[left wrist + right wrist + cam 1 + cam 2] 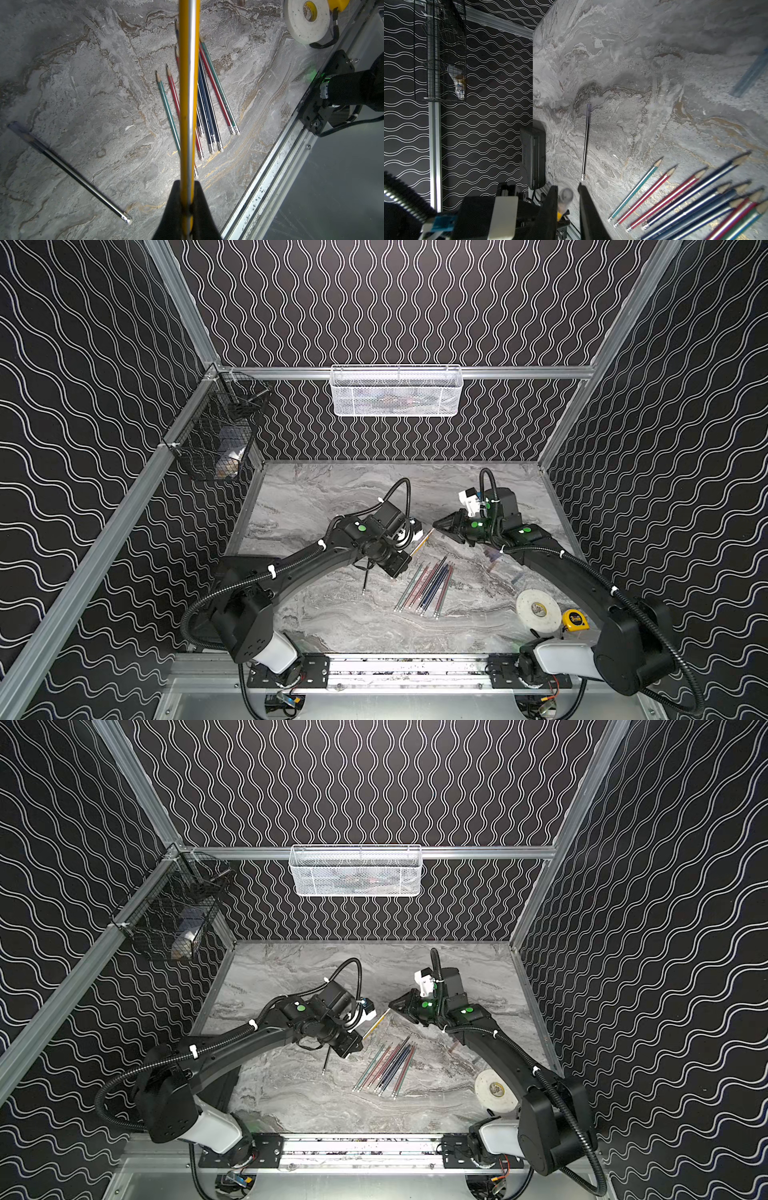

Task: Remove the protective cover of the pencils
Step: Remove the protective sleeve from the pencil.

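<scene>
My left gripper is shut on a yellow pencil, which it holds above the table, tip towards the right arm; both top views show that pencil. The clear protective cover sits on its tip between the fingers of my right gripper. The cover lies against one finger, and a narrow gap shows to the other. My right gripper stands at the pencil's far end. Several coloured pencils lie bare-tipped on the marble. A black pencil lies apart with a cover on its tip.
A white tape roll and a yellow tape measure sit at the front right. A translucent bluish piece lies on the table near the right arm. A white basket and a black one hang on the walls.
</scene>
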